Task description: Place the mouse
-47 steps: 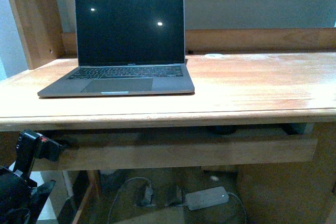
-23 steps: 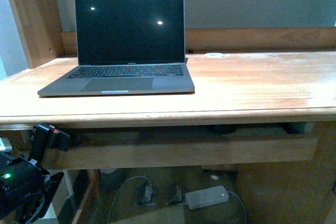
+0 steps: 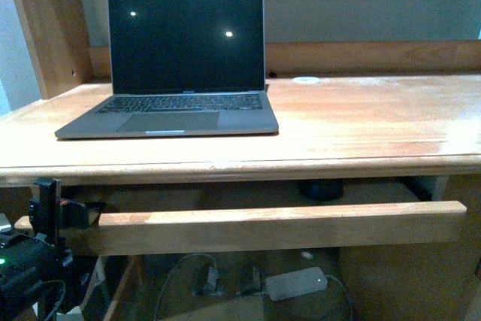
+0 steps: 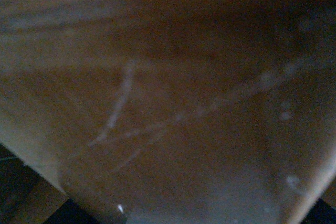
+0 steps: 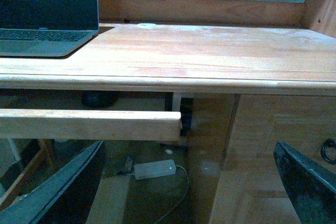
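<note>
One mouse (image 3: 322, 189) sits in the drawer (image 3: 278, 225) under your bench (image 3: 361, 122) | right gripper (image 5: 189, 150) spread wide | left gripper (image 3: 54, 212) at drawer front, can't tell its grip.

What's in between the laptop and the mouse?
The wooden desktop. In the front view the laptop sits on top, and the mouse hides underneath it.

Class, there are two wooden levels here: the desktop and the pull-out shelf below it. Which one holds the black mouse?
The pull-out shelf: the mouse sits in shadow behind its front rail, while the desktop carries the laptop.
</note>
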`<move>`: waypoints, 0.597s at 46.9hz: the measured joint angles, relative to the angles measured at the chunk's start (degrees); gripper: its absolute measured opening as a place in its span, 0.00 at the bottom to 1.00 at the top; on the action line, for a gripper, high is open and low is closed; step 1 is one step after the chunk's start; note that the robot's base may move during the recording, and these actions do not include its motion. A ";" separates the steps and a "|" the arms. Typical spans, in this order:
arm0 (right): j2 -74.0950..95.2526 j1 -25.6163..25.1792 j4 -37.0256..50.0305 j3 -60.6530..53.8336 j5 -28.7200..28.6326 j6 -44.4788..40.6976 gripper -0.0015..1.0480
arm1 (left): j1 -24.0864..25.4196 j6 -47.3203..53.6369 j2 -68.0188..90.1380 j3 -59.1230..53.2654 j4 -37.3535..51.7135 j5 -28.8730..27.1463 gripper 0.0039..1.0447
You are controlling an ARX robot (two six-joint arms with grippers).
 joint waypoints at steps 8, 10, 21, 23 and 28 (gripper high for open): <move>0.00 0.00 0.00 0.00 0.02 0.00 0.94 | -0.61 0.44 -12.90 -13.62 -6.21 -0.63 0.53; 0.00 0.00 0.00 0.00 0.00 0.00 0.94 | -0.90 0.52 -16.68 -16.61 -8.63 -0.44 0.53; 0.00 0.00 -0.04 0.00 0.04 0.00 0.94 | -4.22 27.47 -36.54 -21.84 -35.15 -6.36 0.95; 0.00 0.00 0.00 0.00 0.00 0.00 0.94 | -3.80 30.01 -41.07 -20.48 -43.23 -5.92 0.95; 0.00 0.00 -0.02 0.00 0.02 0.00 0.94 | -1.46 44.54 -55.41 -18.12 -61.92 -5.11 0.94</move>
